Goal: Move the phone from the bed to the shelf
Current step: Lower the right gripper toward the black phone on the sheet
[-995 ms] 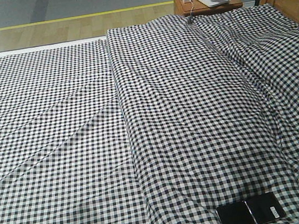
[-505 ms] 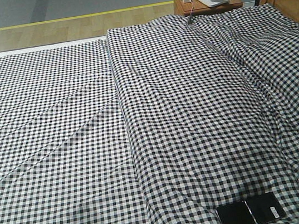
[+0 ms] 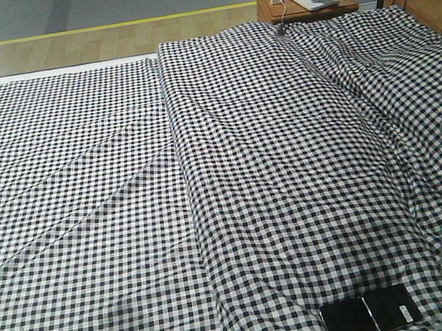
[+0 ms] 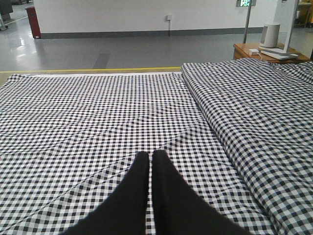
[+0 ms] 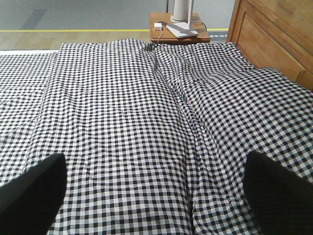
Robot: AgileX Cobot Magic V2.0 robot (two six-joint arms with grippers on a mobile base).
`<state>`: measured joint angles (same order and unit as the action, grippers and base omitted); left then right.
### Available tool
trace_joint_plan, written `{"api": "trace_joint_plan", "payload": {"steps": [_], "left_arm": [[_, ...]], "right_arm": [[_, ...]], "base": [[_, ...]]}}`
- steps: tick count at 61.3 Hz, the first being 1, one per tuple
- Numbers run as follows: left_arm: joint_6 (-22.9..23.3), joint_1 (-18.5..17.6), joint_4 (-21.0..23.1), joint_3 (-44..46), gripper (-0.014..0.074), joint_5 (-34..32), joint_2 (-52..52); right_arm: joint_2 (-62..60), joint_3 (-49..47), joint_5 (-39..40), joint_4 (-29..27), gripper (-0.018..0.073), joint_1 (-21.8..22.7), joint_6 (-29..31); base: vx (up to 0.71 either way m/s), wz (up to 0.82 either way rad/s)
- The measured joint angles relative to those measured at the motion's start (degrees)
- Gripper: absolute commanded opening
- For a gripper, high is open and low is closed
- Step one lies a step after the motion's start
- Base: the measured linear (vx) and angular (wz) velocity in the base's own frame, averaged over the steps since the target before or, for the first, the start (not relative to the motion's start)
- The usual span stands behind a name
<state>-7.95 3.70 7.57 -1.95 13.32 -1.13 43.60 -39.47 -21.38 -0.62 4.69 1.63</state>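
Exterior front-facing view is showing you the phone (image 3: 370, 315) lying flat on the bed (image 3: 84, 194), at the near right edge of the picture, on the raised band of checked cover, with nothing touching it. By my judgement you are sitting at the first step: reaching for the phone, with no grasp made and the shelf showing at the far end of the bed.

Your right gripper (image 5: 154, 159) is hovering over the cover with its fingers (image 5: 34, 193) spread wide, pointing toward the headboard (image 5: 274, 34) and the shelf. The phone is not appearing in that wrist view, so it is probably lying below the camera's field. Your left gripper (image 4: 150, 156) is hanging above the flatter left part of the bed, fingers pressed together with only a thin slit between them, and no phone is showing in its view either.

The next move is calling for the right arm, likely the nearer one, to tip down until the phone is sitting between the spread fingers. A low, flat approach is looking wise, since the slab is thin and the cover soft.
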Motion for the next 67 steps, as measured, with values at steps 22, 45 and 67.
{"api": "trace_joint_plan", "payload": {"steps": [22,45,67], "left_arm": [[0.0,0.0,0.0,0.0,0.0001,0.0,0.0],[0.0,0.0,0.0,0.0,0.0001,0.0,0.0],[0.0,0.0,0.0,0.0,0.0001,0.0,0.0]], "right_arm": [[0.0,0.0,0.9,0.0,0.0573,0.0,0.0],[9.3,-5.5,-13.5,0.0,0.0573,0.0,-1.6],[32.1,-23.3,-28.8,-4.6,0.0573,6.8,2.5]], "base": [[0.00,0.01],[0.00,0.01],[0.00,0.00]]}}
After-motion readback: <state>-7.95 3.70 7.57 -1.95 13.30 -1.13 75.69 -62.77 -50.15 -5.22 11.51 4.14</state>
